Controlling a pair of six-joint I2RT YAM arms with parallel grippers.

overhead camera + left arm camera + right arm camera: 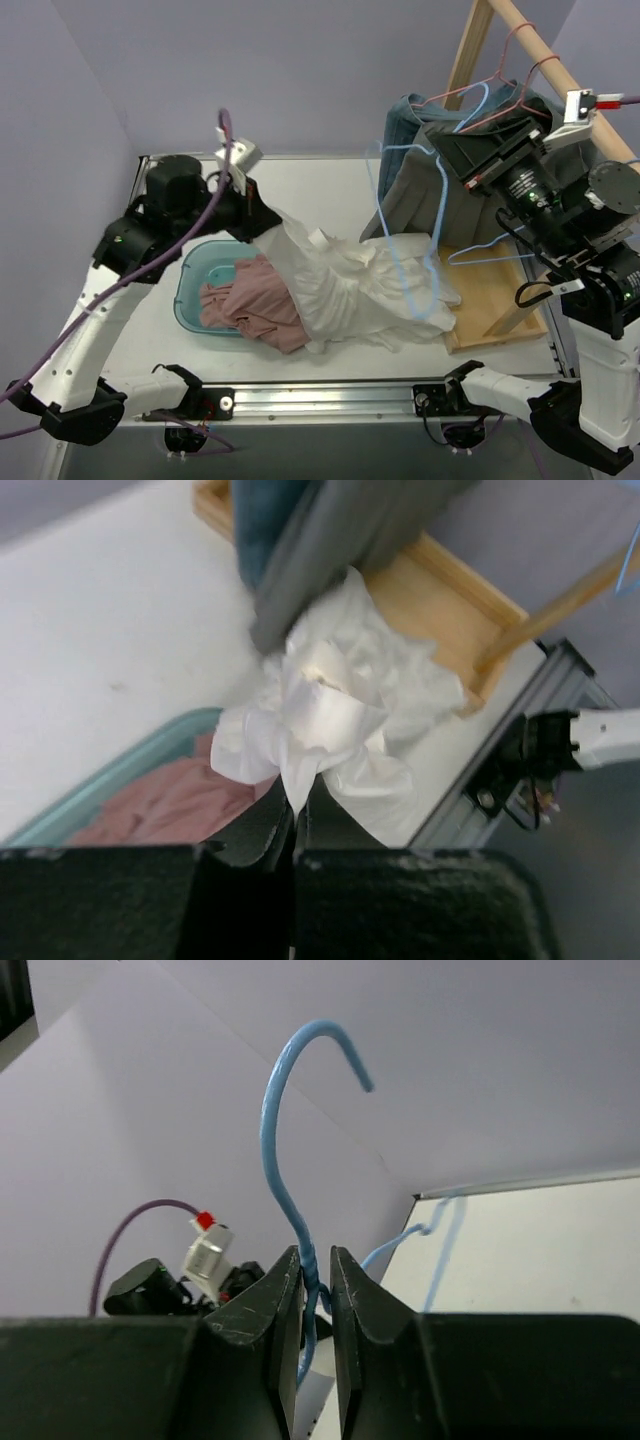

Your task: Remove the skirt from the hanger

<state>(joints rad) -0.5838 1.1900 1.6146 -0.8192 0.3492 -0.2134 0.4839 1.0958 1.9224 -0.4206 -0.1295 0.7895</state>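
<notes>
Pull-off step in hand: right gripper (317,1270) grips the hanger (264,1130) neck, left gripper (298,805) clenches the skirt (350,285) away from the hanger; next move likely requires laying the cloth down.

My left pincer (297,825) and right pincer (318,1270) make two. One skirt (370,290), one pink cloth (250,305), one bin (190,262), one rack (468,55), two hung garments (410,190); hangers (438,205) too tangled to count.

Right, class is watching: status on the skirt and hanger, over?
Left gripper shut on white skirt. Right gripper shut on blue hanger. Skirt trails across teal bin, hanger wire over its far end.
</notes>
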